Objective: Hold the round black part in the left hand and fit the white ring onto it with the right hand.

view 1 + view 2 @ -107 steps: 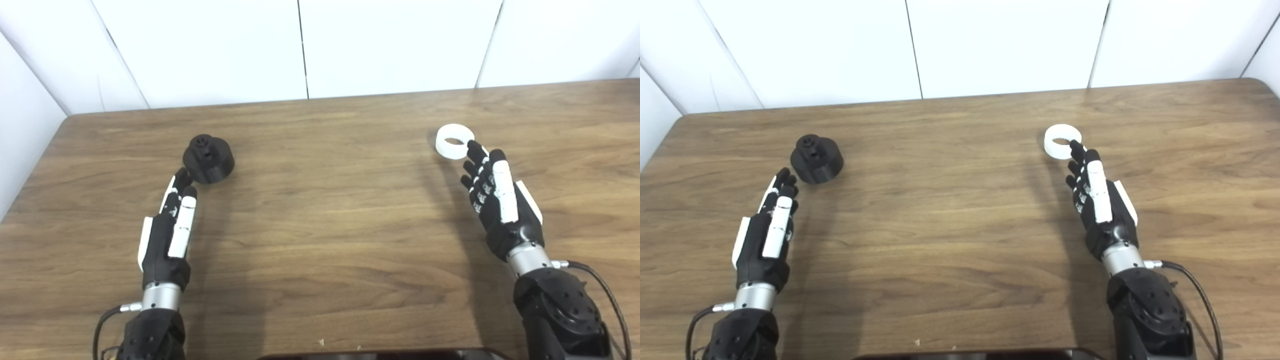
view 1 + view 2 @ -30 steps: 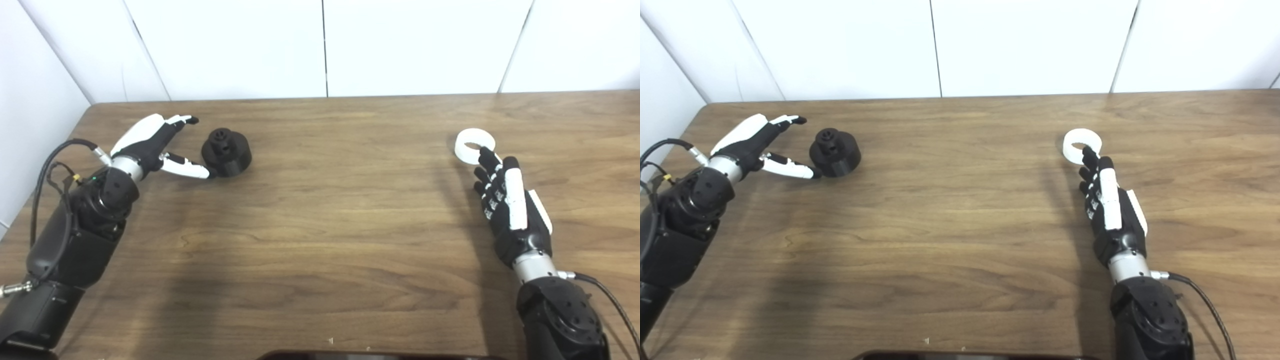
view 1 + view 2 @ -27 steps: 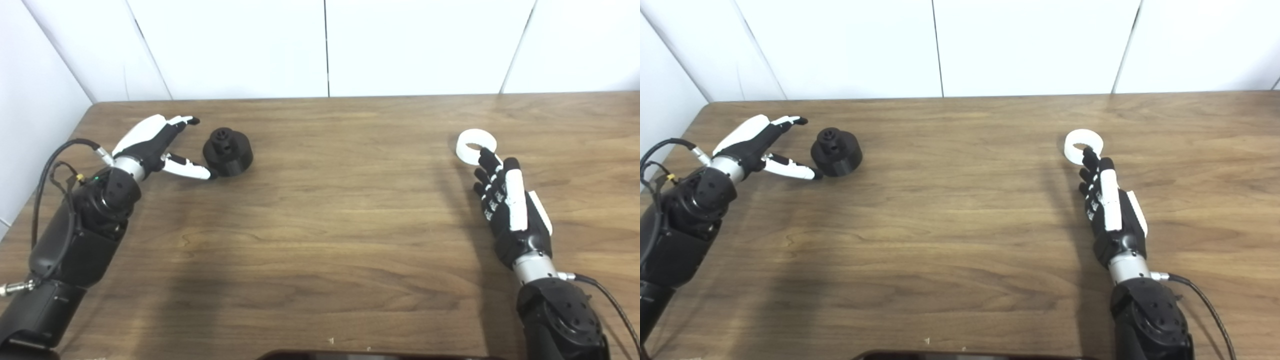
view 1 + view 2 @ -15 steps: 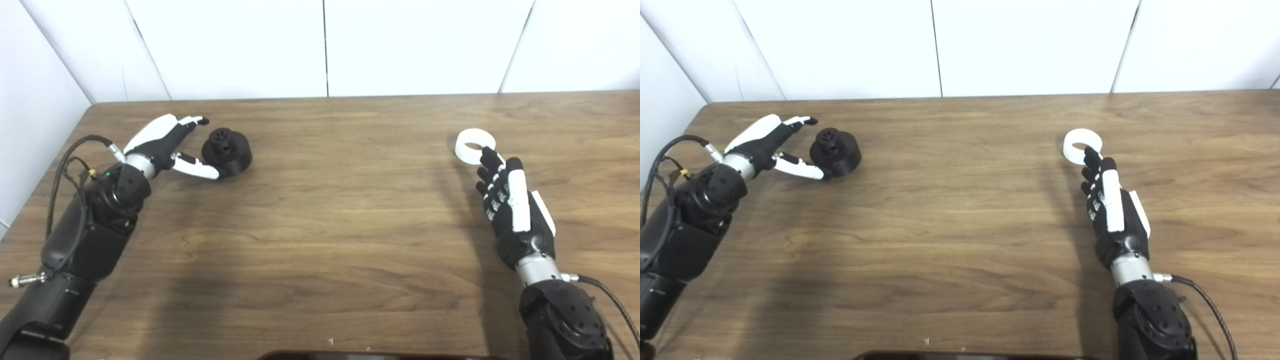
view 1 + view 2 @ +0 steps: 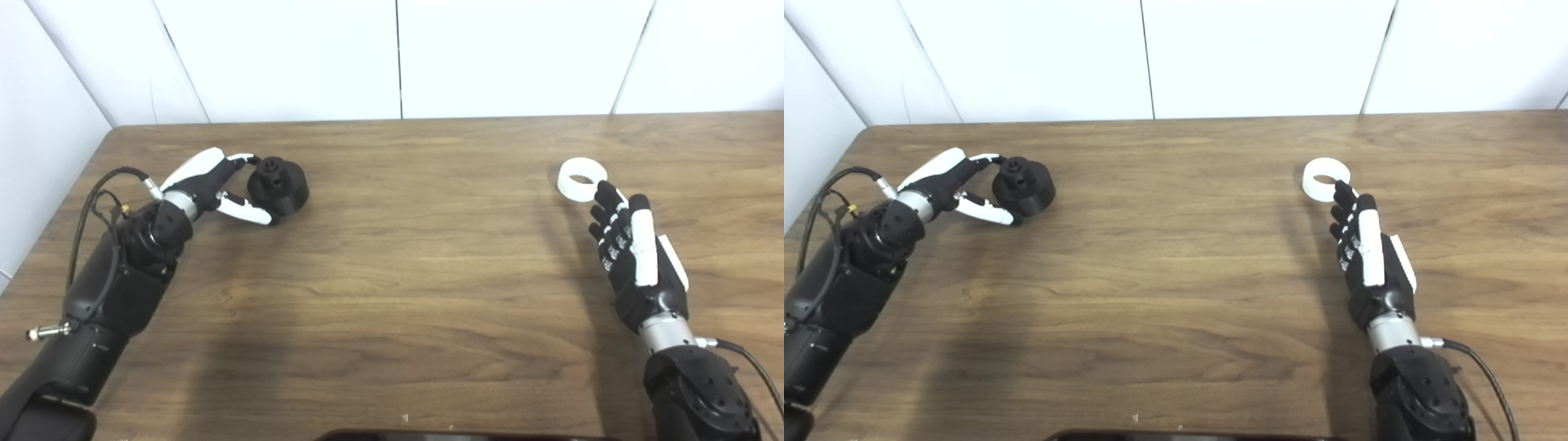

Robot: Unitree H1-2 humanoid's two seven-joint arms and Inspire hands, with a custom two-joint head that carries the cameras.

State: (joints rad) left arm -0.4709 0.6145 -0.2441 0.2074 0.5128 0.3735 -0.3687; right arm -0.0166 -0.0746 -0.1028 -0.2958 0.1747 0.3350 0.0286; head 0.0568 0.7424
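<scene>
Matte round black part (image 5: pixel 277 185) sits on the woodgrain worktop (image 5: pixel 404 257), left robot hand (image 5: pixel 211 184) spread around it, maybe just touching. Right robot hand (image 5: pixel 631 251) lies flat and unclenched, fingertips beside the smooth white ring (image 5: pixel 577 180).

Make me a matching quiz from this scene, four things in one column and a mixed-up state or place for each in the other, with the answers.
1. left hand
2. right hand
3. round black part
4. white ring

A. lying flat by the fingertips of an idle hand
B. standing on the table, hub up
C. open, fingers straight
D. open, fingers bracketing a dark piece

Pairs: 1-D, 2-C, 3-B, 4-A
</scene>
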